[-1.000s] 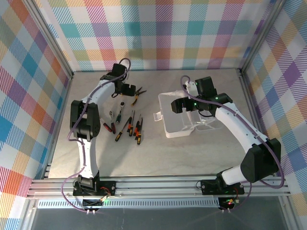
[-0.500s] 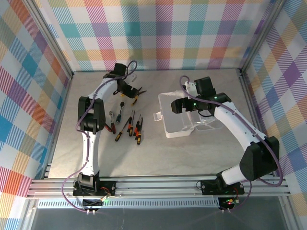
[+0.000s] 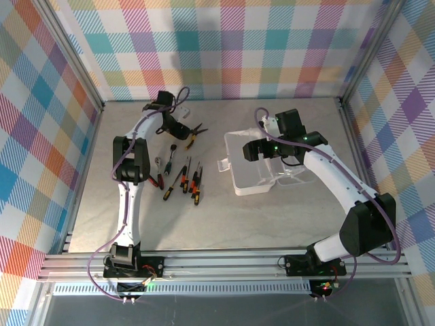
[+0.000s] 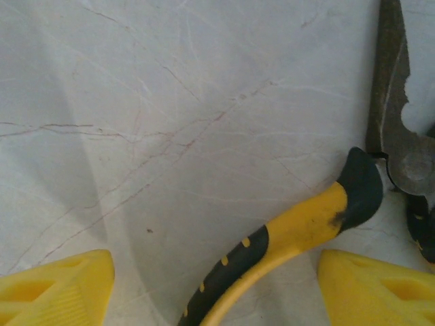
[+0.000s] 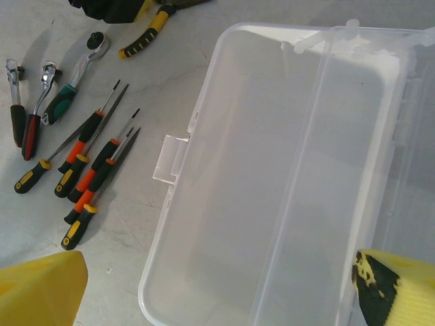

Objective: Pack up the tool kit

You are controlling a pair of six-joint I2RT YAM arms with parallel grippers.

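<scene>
Left gripper (image 3: 179,129) first, from the top camera: over the last second it has swung in at the far side of the table (image 3: 224,224) and come down right beside the yellow-handled pliers (image 3: 194,133), which have not budged from their spot; the arm's elbow has tucked inward as it did so. The right gripper (image 3: 262,148) has stayed put over the translucent box (image 3: 253,178), which lies open on the right, well apart from the pliers, and the screwdrivers (image 3: 187,180) lie untouched in their row to the left of the box. Over to the left wrist camera: the left gripper (image 4: 214,292) has its yellow fingers (image 4: 58,285) either side of one pliers handle (image 4: 299,231), the gap narrower than a moment ago but daylight on both sides, so nothing is gripped yet; the steel nose runs up the right edge. That reads as the squeeze just under way, the first tool about to be picked. Right wrist camera now: the right gripper (image 5: 217,292) hangs spread wide with nothing in it above the box (image 5: 272,176), whose tray is bare, and the screwdrivers (image 5: 88,170) sit off to its left, so packing has yet to put a single tool inside
</scene>
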